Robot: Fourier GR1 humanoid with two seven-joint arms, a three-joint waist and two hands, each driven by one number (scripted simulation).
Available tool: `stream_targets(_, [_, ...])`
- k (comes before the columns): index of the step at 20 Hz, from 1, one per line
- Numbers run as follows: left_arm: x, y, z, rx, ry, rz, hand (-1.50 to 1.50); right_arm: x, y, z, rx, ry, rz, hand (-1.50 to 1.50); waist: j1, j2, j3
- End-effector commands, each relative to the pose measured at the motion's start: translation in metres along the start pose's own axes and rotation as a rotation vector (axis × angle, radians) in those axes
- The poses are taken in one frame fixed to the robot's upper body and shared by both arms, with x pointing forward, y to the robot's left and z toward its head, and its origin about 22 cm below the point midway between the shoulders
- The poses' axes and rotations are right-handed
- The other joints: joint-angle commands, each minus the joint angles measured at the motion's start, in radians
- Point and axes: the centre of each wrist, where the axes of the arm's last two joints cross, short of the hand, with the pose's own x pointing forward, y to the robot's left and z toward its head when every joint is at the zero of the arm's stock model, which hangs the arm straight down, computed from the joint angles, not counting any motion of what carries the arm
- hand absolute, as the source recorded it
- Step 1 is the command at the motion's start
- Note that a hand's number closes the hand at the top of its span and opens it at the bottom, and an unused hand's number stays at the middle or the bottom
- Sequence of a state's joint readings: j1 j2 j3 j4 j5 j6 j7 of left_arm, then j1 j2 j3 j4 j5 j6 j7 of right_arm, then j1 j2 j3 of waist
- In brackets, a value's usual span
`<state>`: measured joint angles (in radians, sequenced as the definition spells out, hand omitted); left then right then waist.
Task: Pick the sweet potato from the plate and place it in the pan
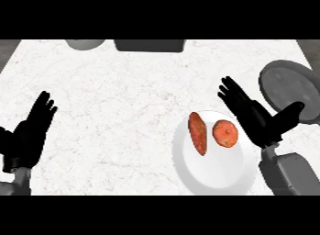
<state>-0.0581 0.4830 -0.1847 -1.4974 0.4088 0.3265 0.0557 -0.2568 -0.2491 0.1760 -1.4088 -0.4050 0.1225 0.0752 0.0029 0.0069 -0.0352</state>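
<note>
Surface: white, faintly veined marble counter (122, 105), seen from steeply above; darker grey floor shows past its far left and far right corners.

Nearest, left: left hand (27, 135), black, on a grey forearm entering from the lower left corner. Fingers straight and pointing away, thumb spread to the side; it holds nothing and touches nothing. It is well apart from all other items.

Nearest, right: white plate (213, 176), round, lying at the near right of the counter. Two items on its far half. The sweet potato (198, 133), elongated, reddish-orange, lies lengthwise on the plate's left part. Just beside it to the right, apart from it, a smaller rounded orange vegetable (225, 133).

Middle, right: right hand (253, 117), black, on a grey forearm rising from the lower right. Fingers extended and slightly spread, pointing up and left, thumb splayed right toward the pan; nothing is in its grasp. It is over the plate's right rim, just right of the rounded vegetable.

Farther, right: pan (291, 89), grey, round, near the counter's right edge; its handle runs toward the near right edge of the view.

Farthest: a grey bowl-like object (85, 43) and a dark rectangular object (149, 45) at the counter's far edge, both cut off.
</note>
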Motion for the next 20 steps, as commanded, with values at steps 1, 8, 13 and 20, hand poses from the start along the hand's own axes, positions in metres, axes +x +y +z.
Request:
stream_targets(1, [-0.010,-0.016,0.000,-0.040,-0.043,0.032,0.00,0.017,-0.006,-0.010,0.095,-0.051,0.005,1.50,0.000,-0.005,0.035])
stream_targets(8, [0.004,-0.083,0.019,-0.288,-0.285,0.073,0.00,0.038,-0.073,-0.009,0.072,-0.254,0.180,1.50,0.007,0.005,0.037])
stream_targets(13, [-0.005,-0.081,0.014,-0.298,-0.279,0.062,0.00,0.002,-0.124,0.024,0.270,-0.312,0.173,-1.50,0.012,0.002,0.037])
stream_targets(20, [-0.019,-0.088,0.030,-0.321,-0.264,0.058,0.00,0.045,-0.139,-0.005,0.340,-0.310,0.476,-1.50,0.021,-0.002,0.036])
